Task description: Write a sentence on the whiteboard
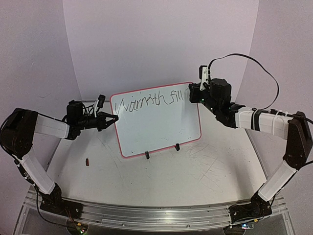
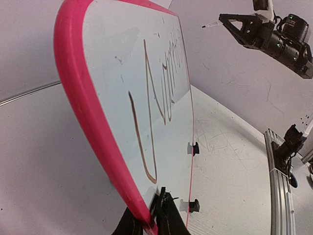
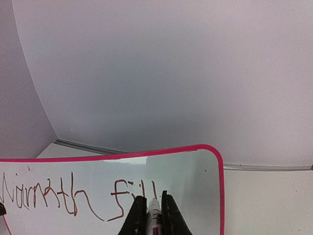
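Note:
The whiteboard [image 1: 161, 128] stands tilted on two black clip feet [image 1: 146, 155] at mid-table. Its top line of brown scrawl reads "Warmth fill" [image 1: 146, 102]; no second line shows. My left gripper [image 1: 113, 118] is shut on the board's left pink edge; in the left wrist view the jaws pinch the frame [image 2: 98, 127] at my gripper [image 2: 149, 221]. My right gripper [image 1: 193, 93] is shut on a marker [image 3: 154, 213], tip in the air off the board, near the end of "fill" [image 3: 132, 198]. The board [image 3: 195, 171] fills the lower right wrist view, with my gripper [image 3: 152, 208] at the bottom.
A small dark red object [image 1: 87, 161], perhaps the marker's cap, lies on the scratched grey table left of the board. A white curved backdrop [image 1: 161, 44] rises behind. A metal rail [image 1: 146, 215] runs along the near edge, by the arm bases.

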You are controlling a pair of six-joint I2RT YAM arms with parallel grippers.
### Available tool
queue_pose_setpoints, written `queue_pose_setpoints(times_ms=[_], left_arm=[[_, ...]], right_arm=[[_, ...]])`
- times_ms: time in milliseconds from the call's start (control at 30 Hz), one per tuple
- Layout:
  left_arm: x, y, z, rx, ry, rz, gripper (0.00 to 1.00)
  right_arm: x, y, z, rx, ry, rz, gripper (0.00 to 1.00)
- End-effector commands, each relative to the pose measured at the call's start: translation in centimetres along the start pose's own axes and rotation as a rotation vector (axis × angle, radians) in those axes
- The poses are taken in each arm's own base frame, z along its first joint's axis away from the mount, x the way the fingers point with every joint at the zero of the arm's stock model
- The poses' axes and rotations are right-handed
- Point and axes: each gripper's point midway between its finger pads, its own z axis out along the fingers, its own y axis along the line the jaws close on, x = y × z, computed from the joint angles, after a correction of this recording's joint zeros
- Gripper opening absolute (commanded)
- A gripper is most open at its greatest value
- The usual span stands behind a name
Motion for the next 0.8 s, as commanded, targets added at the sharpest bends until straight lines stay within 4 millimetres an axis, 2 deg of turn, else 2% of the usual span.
queue_pose_setpoints(times_ms=[0, 533, 667, 767], left_arm=[[1.0, 2.4, 0.2, -0.127, 0.041, 0.107, 0.00], [0.9, 2.4, 0.2, -0.130, 0.044, 0.108, 0.00], [1.1, 2.3, 0.1, -0.129, 0.046, 0.106, 0.00], [1.1, 2.4, 0.3, -0.127, 0.048, 0.105, 0.00]], right_arm=[[0.1, -0.1, 0.4, -0.010, 0.004, -0.007, 0.00], [0.8, 0.1, 2.7, 0.002, 0.036, -0.021, 0.00], [1.0, -1.7, 2.5, 0.039, 0.023, 0.032, 0.00], [1.0, -1.4, 2.9, 0.015, 0.023, 0.043, 0.00]])
